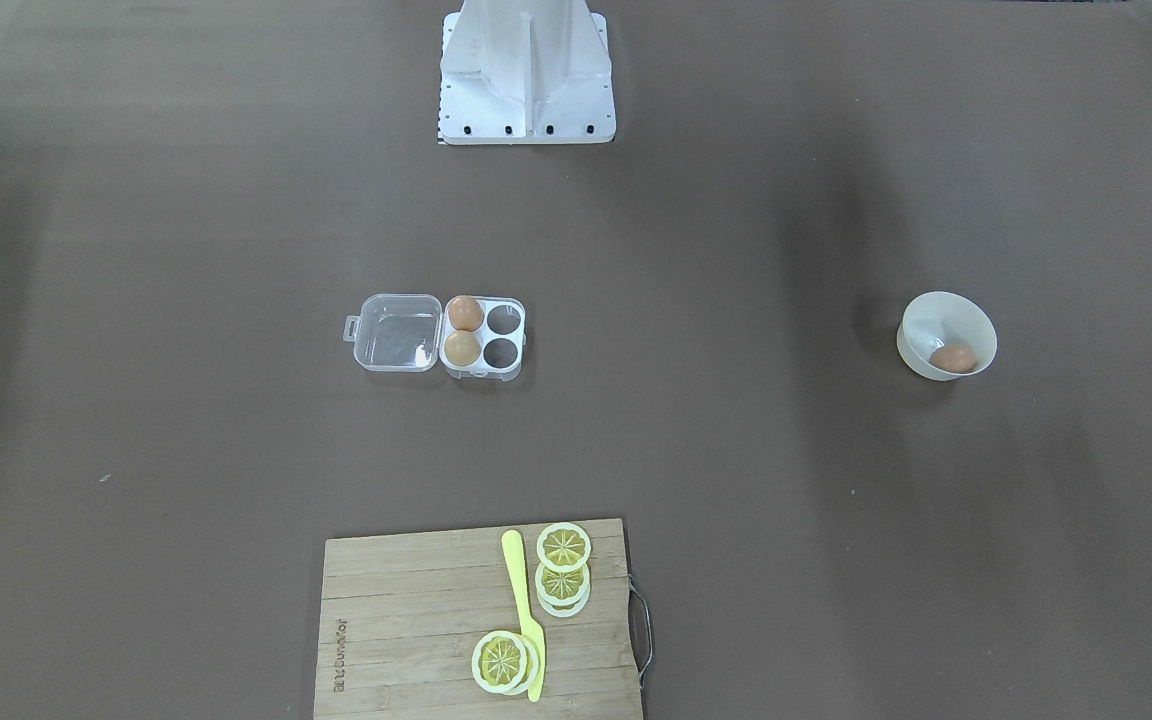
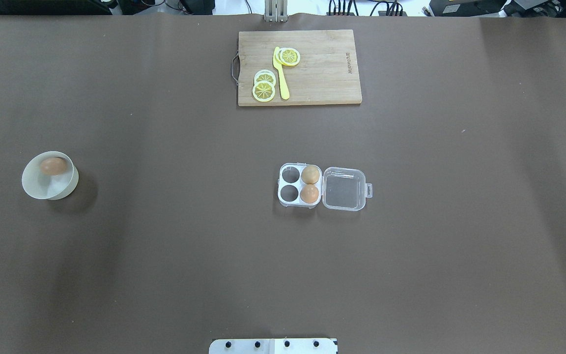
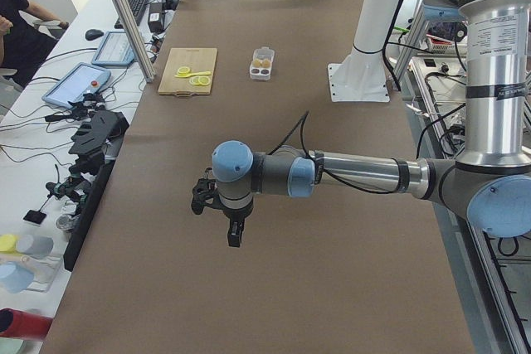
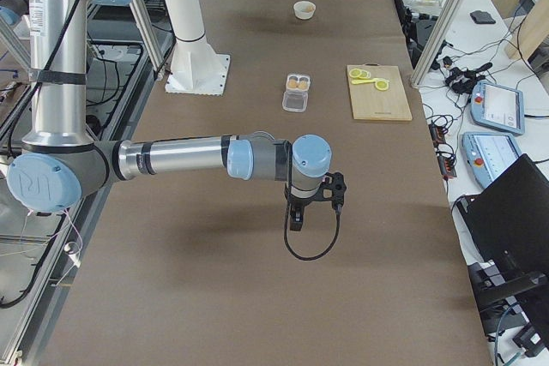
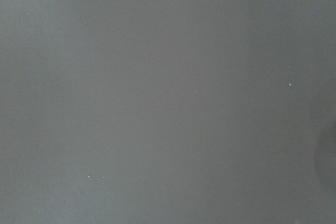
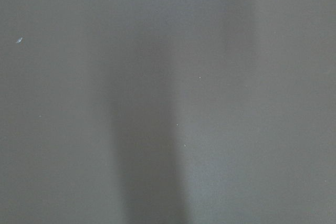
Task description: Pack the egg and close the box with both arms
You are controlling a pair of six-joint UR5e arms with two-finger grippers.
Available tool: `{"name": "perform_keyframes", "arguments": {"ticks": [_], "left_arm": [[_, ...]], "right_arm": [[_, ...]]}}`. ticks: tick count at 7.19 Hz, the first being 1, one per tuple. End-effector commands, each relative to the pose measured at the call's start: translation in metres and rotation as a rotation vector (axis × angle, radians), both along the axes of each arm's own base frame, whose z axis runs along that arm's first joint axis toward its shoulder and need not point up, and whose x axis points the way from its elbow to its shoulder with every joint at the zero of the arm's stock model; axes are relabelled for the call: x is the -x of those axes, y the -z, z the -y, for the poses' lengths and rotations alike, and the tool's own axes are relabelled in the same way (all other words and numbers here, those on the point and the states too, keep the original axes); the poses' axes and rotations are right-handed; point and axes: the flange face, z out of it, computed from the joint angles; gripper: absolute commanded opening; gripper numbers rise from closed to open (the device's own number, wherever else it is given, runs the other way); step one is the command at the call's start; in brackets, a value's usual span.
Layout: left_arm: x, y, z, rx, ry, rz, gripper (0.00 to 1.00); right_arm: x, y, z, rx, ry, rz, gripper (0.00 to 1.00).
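The reddish-brown egg (image 2: 53, 166) lies in an off-white bowl (image 2: 35, 189) at the table's left in the top view, at the right in the front view (image 1: 953, 358). The clear egg box (image 2: 290, 185) stands open at the table's middle, its lid (image 2: 344, 189) flat to the right. It holds a brown egg (image 2: 309, 193) and a paler tan egg (image 2: 310, 174); two cells are bare. My left gripper (image 3: 235, 234) and right gripper (image 4: 295, 222) hang over bare table at opposite ends, far from box and bowl. They show only in the side views; I cannot tell whether they are open or shut.
A wooden cutting board (image 2: 322, 73) with lemon slices (image 2: 264, 90) and a yellow knife (image 2: 281, 73) lies at the table's far edge. The robot's white base (image 1: 526, 70) stands at the near edge. Both wrist views show only brown table.
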Motion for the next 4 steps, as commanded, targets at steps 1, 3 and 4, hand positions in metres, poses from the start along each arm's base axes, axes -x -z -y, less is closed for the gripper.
{"name": "perform_keyframes", "arguments": {"ticks": [1,3,4], "left_arm": [[0.000,0.000,0.000,0.001,0.000,0.000,0.98],[-0.001,0.004,0.002,-0.007,-0.001,0.002,0.98],[-0.001,0.029,0.008,-0.059,-0.002,-0.002,0.98]], "right_arm": [[0.000,0.001,0.000,-0.003,0.000,0.002,1.00],[0.001,0.003,0.001,-0.004,-0.001,0.009,1.00],[0.001,0.006,0.001,-0.009,-0.001,0.013,1.00]]}}
